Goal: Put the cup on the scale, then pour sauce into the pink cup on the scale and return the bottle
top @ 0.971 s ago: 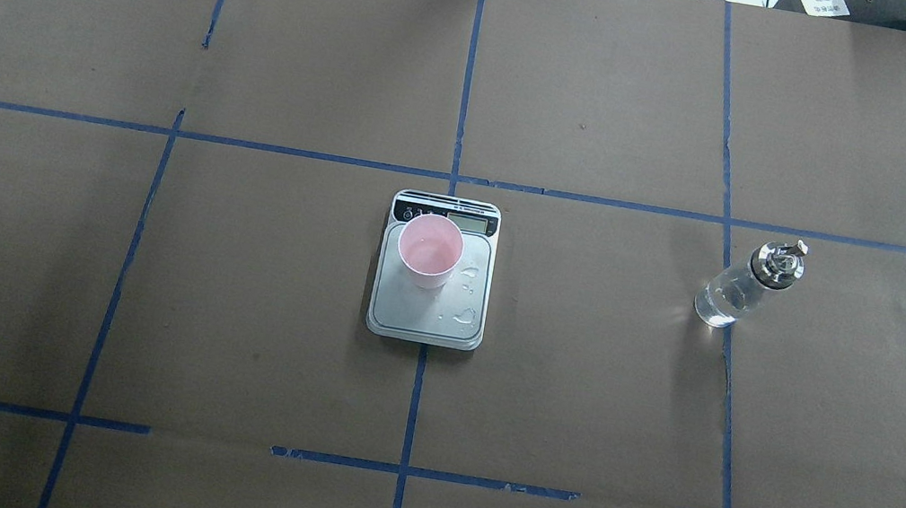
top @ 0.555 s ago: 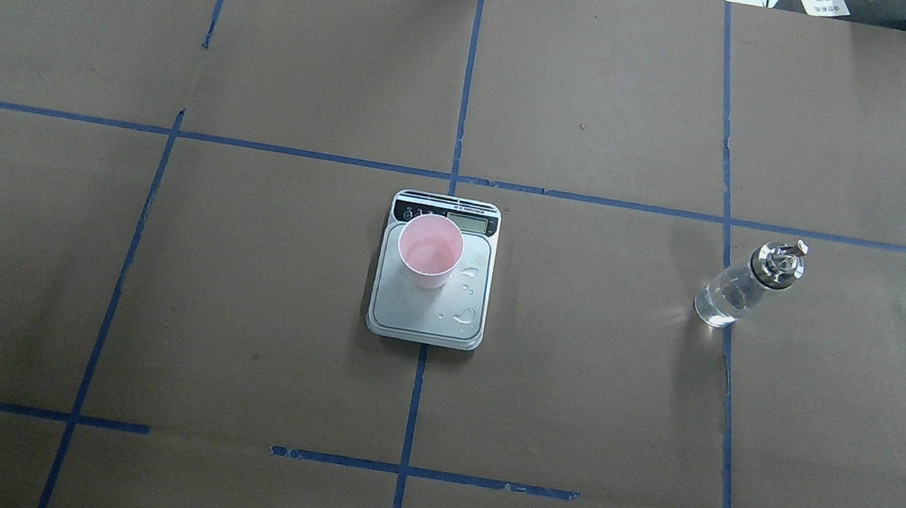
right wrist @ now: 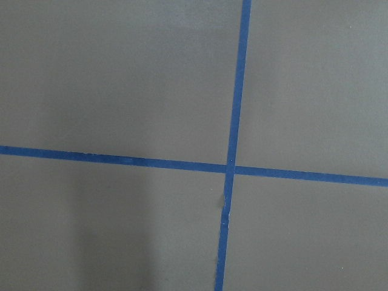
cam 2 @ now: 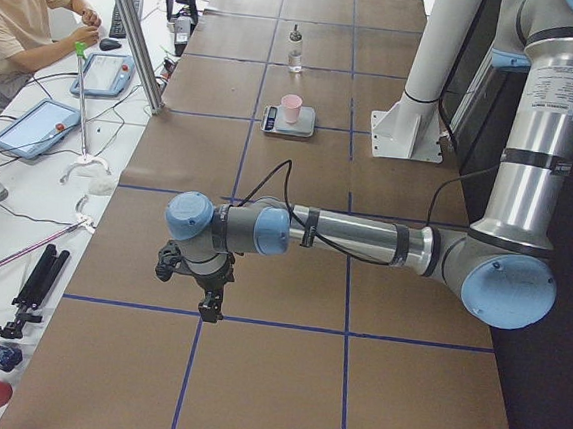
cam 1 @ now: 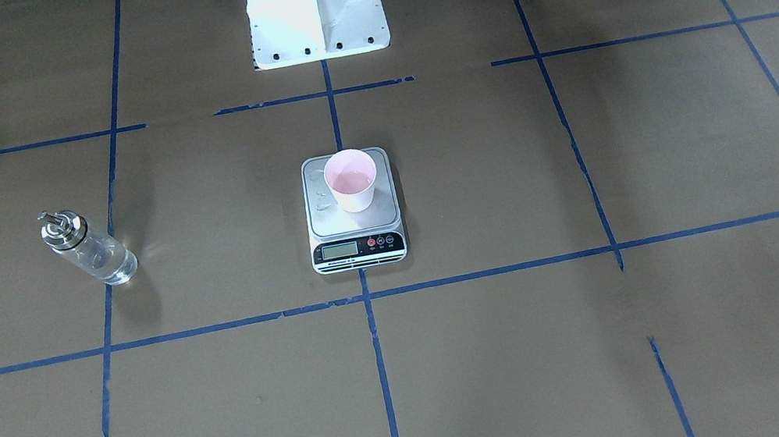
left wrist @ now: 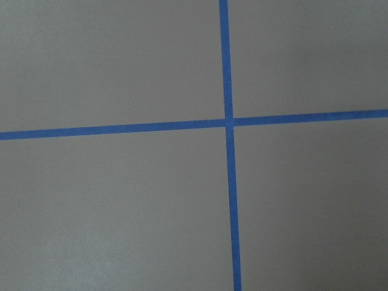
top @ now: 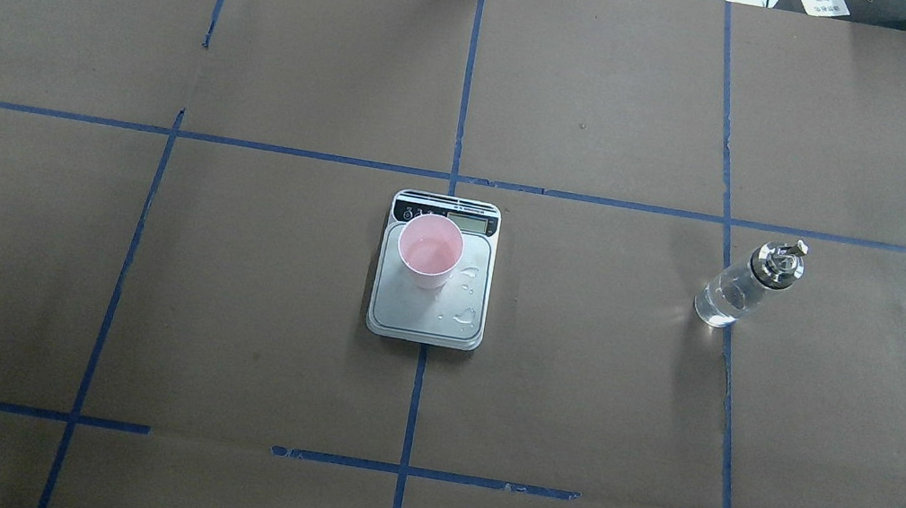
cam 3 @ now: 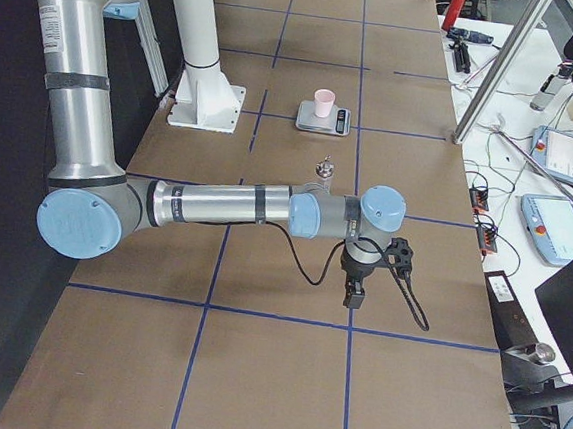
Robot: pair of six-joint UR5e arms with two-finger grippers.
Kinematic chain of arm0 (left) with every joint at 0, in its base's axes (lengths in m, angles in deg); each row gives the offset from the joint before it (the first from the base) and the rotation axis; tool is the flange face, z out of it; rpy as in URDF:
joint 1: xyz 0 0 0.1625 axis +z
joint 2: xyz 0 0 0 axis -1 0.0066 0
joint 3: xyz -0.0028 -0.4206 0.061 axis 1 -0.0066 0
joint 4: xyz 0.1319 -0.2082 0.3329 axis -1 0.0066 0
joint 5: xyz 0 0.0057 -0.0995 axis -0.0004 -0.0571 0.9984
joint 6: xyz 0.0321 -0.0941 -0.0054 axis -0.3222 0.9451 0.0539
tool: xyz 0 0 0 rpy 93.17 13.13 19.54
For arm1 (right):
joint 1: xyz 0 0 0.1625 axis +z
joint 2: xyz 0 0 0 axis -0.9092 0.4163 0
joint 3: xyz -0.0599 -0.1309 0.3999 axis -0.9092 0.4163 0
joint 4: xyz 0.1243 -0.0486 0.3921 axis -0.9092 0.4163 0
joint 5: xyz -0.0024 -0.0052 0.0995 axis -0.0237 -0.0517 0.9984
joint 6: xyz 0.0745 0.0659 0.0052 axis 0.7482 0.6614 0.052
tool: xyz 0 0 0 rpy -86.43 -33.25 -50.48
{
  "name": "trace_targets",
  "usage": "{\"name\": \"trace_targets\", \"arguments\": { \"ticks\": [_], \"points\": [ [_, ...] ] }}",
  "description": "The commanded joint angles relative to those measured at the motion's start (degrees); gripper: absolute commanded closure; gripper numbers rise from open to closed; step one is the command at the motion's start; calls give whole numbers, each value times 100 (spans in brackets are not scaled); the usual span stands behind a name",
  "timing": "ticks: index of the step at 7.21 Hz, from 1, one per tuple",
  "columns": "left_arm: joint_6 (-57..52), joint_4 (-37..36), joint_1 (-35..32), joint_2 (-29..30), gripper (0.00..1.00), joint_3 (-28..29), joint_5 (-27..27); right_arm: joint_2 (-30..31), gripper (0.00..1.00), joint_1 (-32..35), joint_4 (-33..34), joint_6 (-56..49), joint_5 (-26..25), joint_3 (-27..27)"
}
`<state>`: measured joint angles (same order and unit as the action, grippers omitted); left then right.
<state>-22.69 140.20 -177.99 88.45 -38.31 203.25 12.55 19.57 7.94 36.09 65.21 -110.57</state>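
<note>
The pale pink cup [top: 430,250] stands upright on the scale [top: 423,331] at the table's middle, toward the platform's display end; it also shows in the front view [cam 1: 351,180]. The clear glass bottle [top: 739,286] with its silver spout stands upright on the table to the right, clear sauce inside, untouched; it also shows in the front view [cam 1: 90,249]. Both arms are out at the table's ends. The left gripper [cam 2: 208,303] and the right gripper [cam 3: 352,299] hang over bare table, far from everything. I cannot tell whether they are open or shut.
Water droplets [top: 470,275] lie on the scale's platform beside the cup. The robot's white base [cam 1: 315,9] stands on the near side of the scale. An operator [cam 2: 22,21] sits at a side bench with tablets. Blue tape lines grid the brown table.
</note>
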Motion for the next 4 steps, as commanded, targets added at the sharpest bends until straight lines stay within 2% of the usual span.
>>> {"name": "trace_targets", "arguments": {
  "ticks": [1, 4],
  "points": [
    [-59, -27, 4, 24, 0, 8, 20, 5, 0, -7, 3, -24, 147, 28],
    [-50, -18, 4, 50, 0, 16, -14, -65, 0, -7, -14, -16, 166, 141]
  ]
}}
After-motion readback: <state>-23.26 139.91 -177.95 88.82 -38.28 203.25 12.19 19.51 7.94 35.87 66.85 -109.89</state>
